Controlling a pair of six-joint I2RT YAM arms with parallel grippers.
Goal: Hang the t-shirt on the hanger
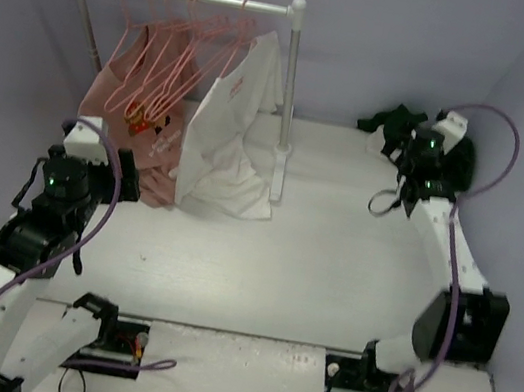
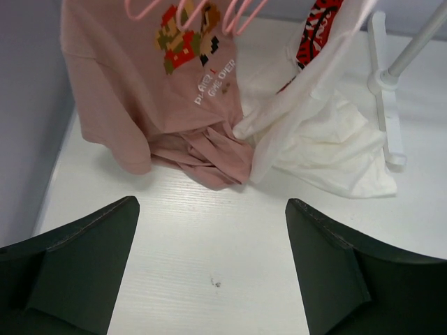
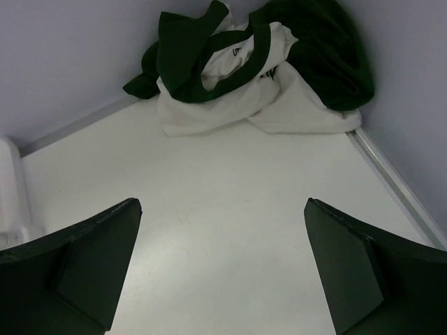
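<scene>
The t-shirt (image 3: 244,70), white with dark green sleeves and collar, lies crumpled on the table in the back right corner; it shows as a dark heap in the top view (image 1: 382,119). My right gripper (image 3: 222,206) is open and empty, a short way in front of it (image 1: 400,144). Several pink hangers (image 1: 166,47) hang on the rack rail at the back left; their lower ends show in the left wrist view (image 2: 188,10). My left gripper (image 2: 213,206) is open and empty above bare table, near the rack's left side (image 1: 133,178).
A salmon-pink shirt (image 2: 140,91) and a white shirt with red print (image 2: 328,132) hang from the rack and drape onto the table. The rack's white post and foot (image 1: 280,159) stand mid-back. Walls close in the right corner.
</scene>
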